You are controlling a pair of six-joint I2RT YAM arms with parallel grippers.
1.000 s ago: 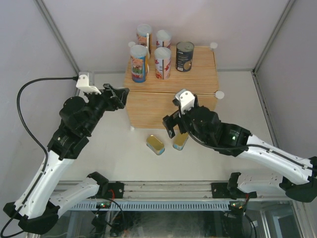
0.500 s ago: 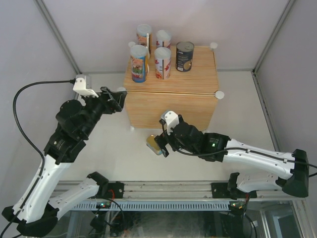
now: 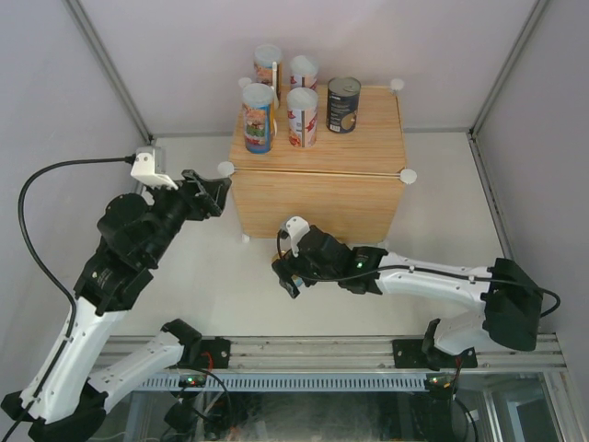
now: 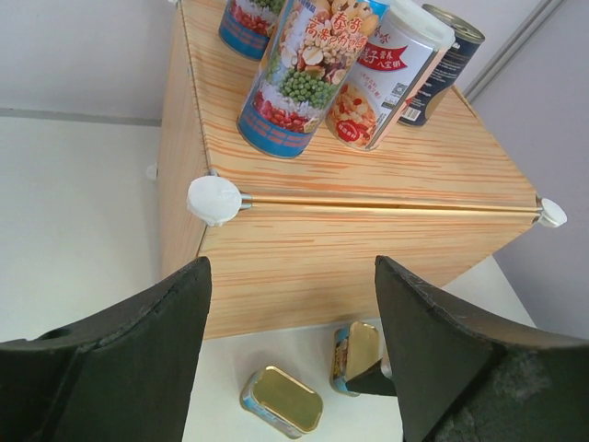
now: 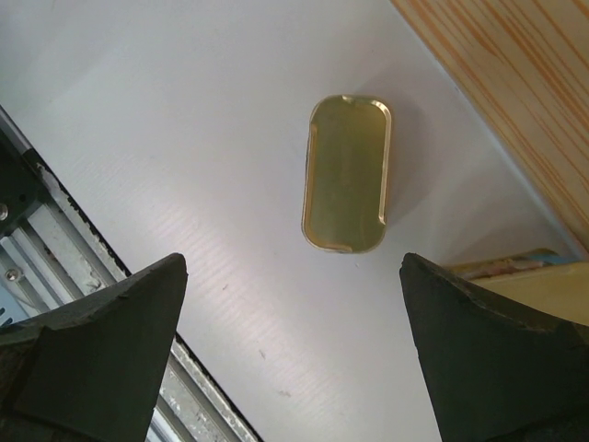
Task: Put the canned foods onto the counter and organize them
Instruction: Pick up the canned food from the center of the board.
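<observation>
Right wrist view: my right hand (image 5: pixel 293 295) hangs spread wide, grasping nothing, over a flat gold tin (image 5: pixel 347 173) lying lid-up on the white surface (image 5: pixel 184 138). A second gold tin (image 5: pixel 543 285) shows at the frame's edge, near the first. Farther off, my left hand (image 4: pixel 293 276) is released too, nothing between its fingers, facing the wood-grain cabinet (image 4: pixel 368 175). On its top stand four tall white-lidded cans (image 3: pixel 302 116) in a cluster, with the dark can (image 3: pixel 343 104) just beside them on the right.
</observation>
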